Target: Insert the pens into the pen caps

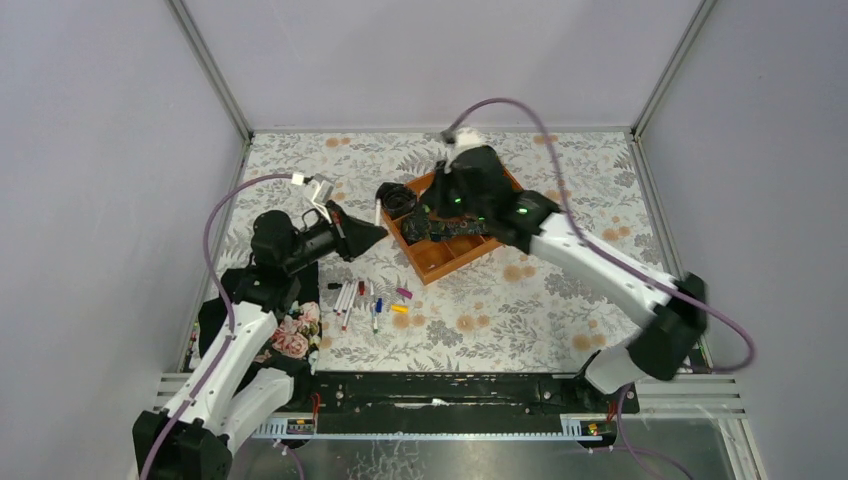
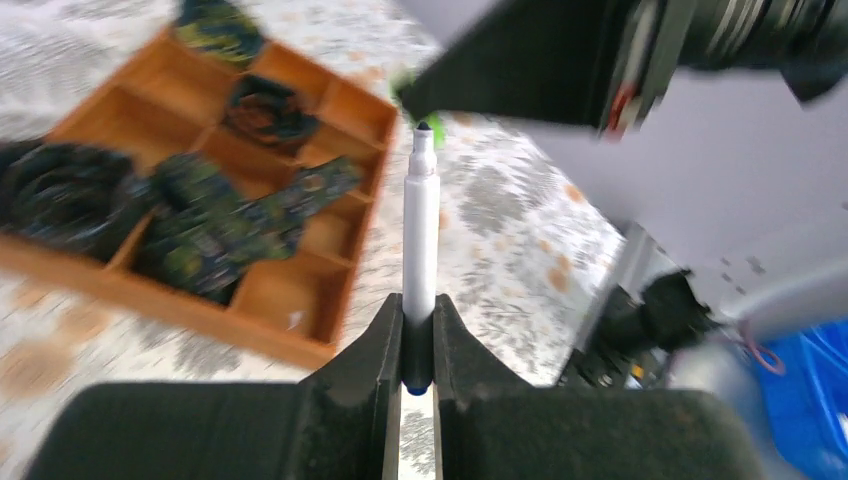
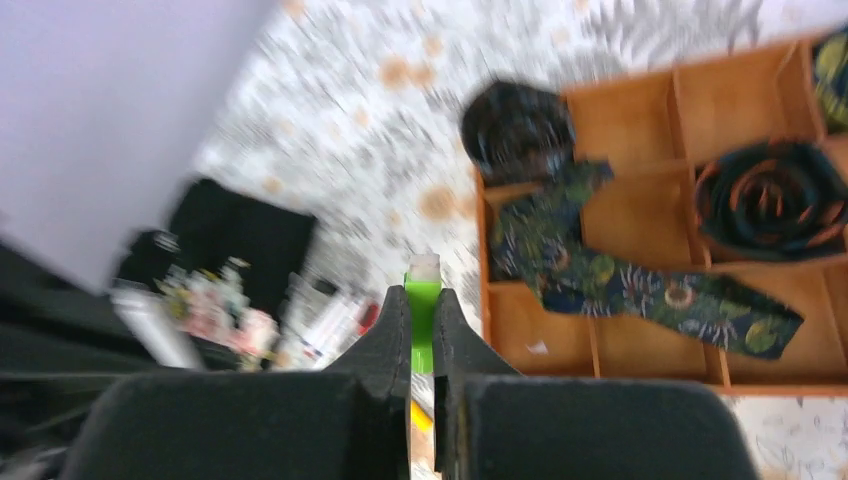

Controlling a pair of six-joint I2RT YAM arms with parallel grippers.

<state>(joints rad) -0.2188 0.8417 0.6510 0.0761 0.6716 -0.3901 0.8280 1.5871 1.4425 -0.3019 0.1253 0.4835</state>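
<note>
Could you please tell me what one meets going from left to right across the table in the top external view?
floral cloth → loose pens → tray → right arm's elbow

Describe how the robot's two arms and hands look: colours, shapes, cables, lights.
The left arm and right arm have white links with black joints. A lilac cable loops along each. Small green lights glow near the right wrist. The left hand and right hand are matt black, each with two wedge-shaped fingers.
</note>
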